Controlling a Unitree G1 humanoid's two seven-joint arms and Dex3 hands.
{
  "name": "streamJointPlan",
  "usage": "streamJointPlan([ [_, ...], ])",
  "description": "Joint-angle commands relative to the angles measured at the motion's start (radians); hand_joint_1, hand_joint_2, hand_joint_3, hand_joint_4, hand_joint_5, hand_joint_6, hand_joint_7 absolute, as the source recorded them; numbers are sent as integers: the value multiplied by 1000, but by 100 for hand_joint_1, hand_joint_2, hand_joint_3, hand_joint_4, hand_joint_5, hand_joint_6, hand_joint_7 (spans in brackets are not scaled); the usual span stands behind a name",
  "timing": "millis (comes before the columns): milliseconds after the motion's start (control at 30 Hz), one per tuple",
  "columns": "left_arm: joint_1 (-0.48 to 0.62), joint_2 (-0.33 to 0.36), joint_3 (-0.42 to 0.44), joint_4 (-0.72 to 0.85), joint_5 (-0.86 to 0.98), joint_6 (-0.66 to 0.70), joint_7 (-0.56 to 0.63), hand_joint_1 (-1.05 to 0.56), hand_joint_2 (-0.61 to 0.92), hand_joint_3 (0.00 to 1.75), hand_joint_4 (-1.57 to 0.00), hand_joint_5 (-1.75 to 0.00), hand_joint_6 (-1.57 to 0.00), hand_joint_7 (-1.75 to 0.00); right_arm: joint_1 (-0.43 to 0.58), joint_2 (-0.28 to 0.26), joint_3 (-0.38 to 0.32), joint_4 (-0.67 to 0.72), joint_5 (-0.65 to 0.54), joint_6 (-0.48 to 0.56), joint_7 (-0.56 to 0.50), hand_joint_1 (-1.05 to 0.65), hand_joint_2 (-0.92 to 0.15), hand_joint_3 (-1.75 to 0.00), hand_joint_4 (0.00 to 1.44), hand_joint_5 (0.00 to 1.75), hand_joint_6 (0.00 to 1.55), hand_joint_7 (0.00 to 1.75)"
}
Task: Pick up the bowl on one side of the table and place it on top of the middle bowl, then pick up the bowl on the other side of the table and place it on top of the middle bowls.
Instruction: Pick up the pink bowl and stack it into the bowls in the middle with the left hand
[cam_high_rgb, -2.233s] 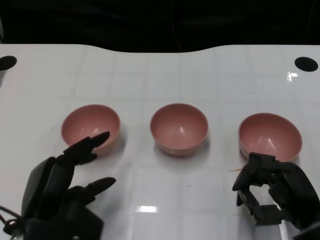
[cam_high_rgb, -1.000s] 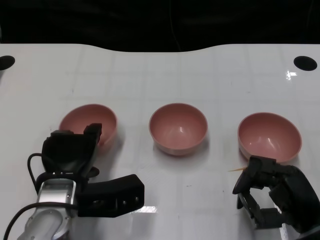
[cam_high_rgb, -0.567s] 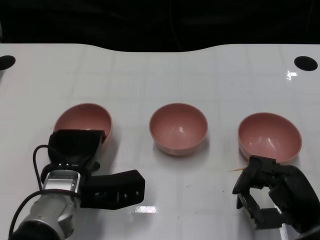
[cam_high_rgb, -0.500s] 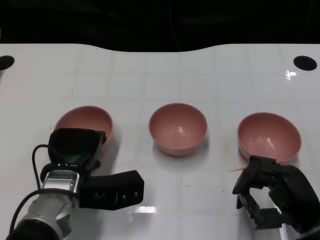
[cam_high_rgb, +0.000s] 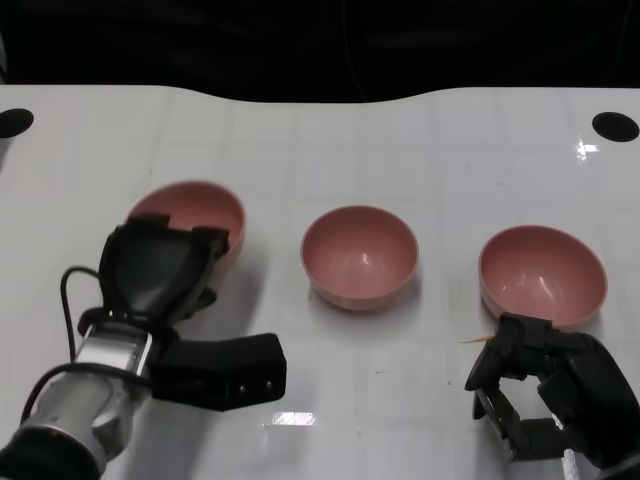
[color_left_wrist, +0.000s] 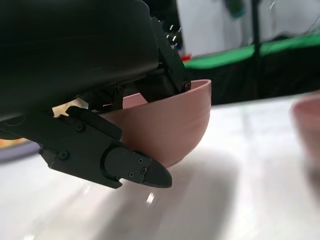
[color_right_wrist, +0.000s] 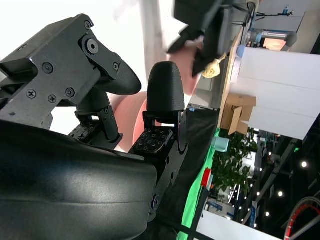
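Observation:
Three pink bowls are in the head view. My left hand grips the left bowl by its near rim and holds it tilted, off the white table. In the left wrist view the same bowl hangs above its shadow, with a finger under its wall. The middle bowl stands upright and apart from it. The right bowl stands at the right. Just in front of it, my right hand has its fingers curled and holds nothing.
Two black round holes mark the table's far corners. Its curved far edge meets a dark background. A thin pale splinter lies beside the right bowl, close to my right hand.
My left hand turned over, closed on the left bowl's near rim and lifted it, tilting it. The right hand and the other two bowls have not moved.

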Motion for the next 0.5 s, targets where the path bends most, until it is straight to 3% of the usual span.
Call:
streamJointPlan([
  [33, -4, 32, 3, -57, -5, -5, -40, -30, 90, 5, -78, -175, -104, -42, 5, -11, -3, -2, -4, -8, -5, -10, -36, -135, 83, 155, 84, 124],
  [233, -6, 28, 8, -126, -11, -10, -94, -26, 91, 3, -76, -175, -112, -41, -7, -12, -4, 13, 5, -8, 5, -10, -35, -137, 83, 155, 84, 124],
  [300, -11, 25, 6, -142, -6, -14, -91, -24, 90, 2, -77, -175, -101, -76, -12, -11, -5, 19, 11, -6, 10, -10, -34, -137, 82, 156, 83, 124],
  [333, -11, 24, 6, -145, -5, -14, -90, -24, 90, 2, -77, -175, -98, -85, -13, -11, -5, 21, 11, -7, 12, -10, -34, -138, 82, 156, 83, 124],
  [500, -28, 18, 10, -156, -19, -65, -87, -26, 92, 11, -78, -175, -91, -92, -9, -9, -4, 9, 1, 10, 1, -11, -35, -135, 81, 156, 83, 124],
])
